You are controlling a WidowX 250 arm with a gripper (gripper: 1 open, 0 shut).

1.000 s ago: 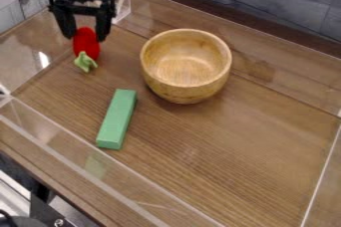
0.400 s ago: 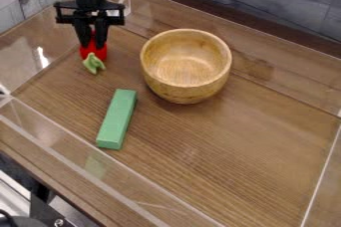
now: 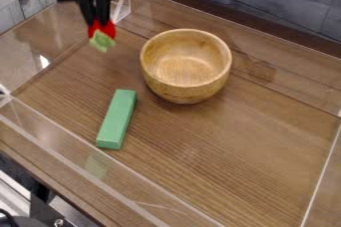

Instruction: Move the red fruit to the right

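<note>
The gripper [image 3: 98, 24] pinches the red fruit [image 3: 100, 38] tight, jaws closed on it, and holds it clear of the worktop [image 3: 226, 151] near the far left corner, left of the wooden bowl [image 3: 186, 65].

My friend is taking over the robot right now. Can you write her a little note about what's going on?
Gripper: shut on the red fruit, pointing down, holding it up off the table at the back left.
Wooden bowl: in the middle, empty as far as the view shows.
Green block: lying flat in front of the bowl, to its left, untouched.
Done: the fruit is picked up.
Left: carry it over to the right side of the table, set it down and let go.
</note>
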